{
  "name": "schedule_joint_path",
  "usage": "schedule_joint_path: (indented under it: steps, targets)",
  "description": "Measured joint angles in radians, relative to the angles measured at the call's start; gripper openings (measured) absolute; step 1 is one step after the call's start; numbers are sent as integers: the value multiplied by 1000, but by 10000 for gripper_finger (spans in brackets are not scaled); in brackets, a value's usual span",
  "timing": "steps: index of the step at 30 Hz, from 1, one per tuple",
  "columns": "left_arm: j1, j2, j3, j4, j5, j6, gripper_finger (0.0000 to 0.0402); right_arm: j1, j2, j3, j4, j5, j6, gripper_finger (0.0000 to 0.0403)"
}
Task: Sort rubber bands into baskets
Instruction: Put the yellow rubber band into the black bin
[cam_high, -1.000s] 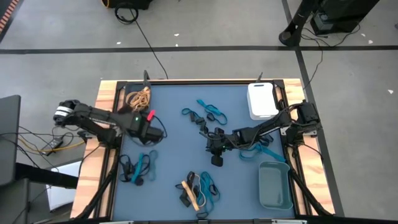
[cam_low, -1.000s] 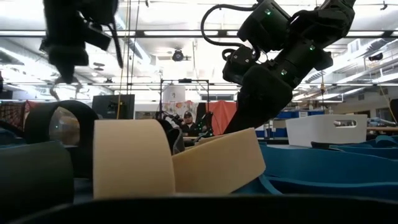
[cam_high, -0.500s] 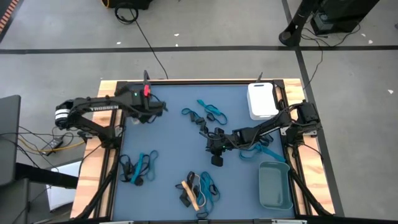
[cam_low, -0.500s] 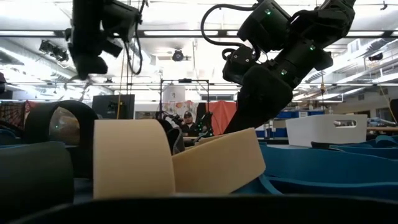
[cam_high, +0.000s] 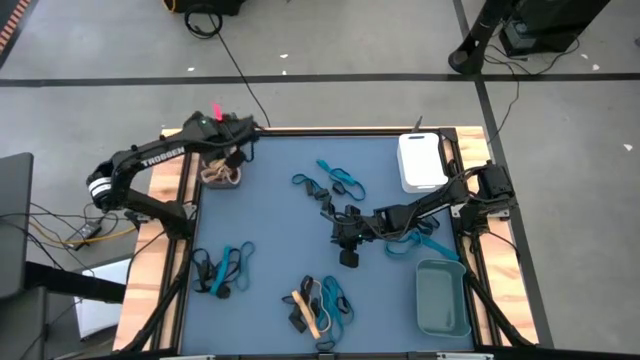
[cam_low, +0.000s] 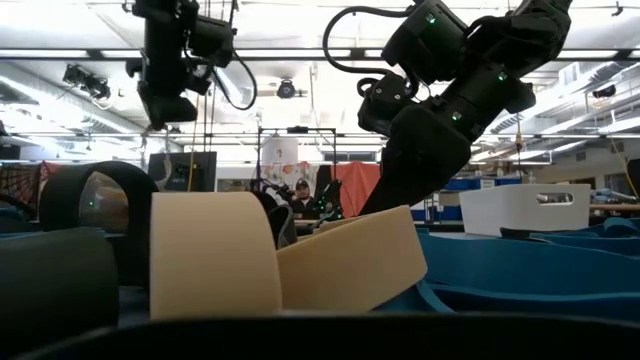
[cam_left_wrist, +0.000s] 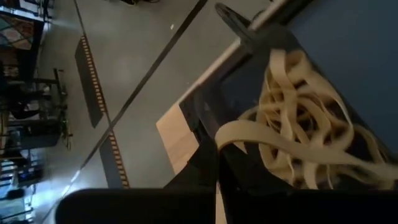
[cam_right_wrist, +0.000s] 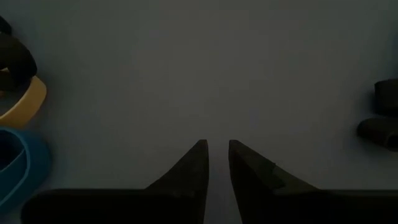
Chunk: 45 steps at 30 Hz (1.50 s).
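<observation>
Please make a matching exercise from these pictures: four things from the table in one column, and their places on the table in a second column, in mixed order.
Things
1. white basket
2. grey-teal basket
3. pile of tan rubber bands
4. right gripper

Places
A. far left corner, in the dark basket
B. near right corner
C. middle of the blue mat
D. far right corner

Pairs: 1-D, 2-B, 3-A, 4-C
</observation>
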Motion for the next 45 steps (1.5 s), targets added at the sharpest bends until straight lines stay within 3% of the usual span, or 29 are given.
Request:
schedule_joint_path:
  steps: [5,10,17,22,30,34,40,45]
  targets:
    - [103,12,0,100,63,106,6,0,0,0,0,0,-1,76]
    - [190,55,-1,86,143,159,6,0,0,0,0,0,-2,76]
    - [227,110,-2,92,290,168,14,0,0,0,0,0,-3,76]
    - [228,156,-2,98,308,186,56,0,0,0,0,0,-2,76]
    - [248,170,-2,88,304,197,181,4,0,0,-1,0,-2,76]
    - [256,149,-2,69,297,187,225,4,0,0,0,0,-2,76]
    - [227,65,-2,30,355,129,237,4,0,0,39,-6,-2,76]
    - [94,-64,-11,56,466,74,224,19,0,0,134,-93,36,76]
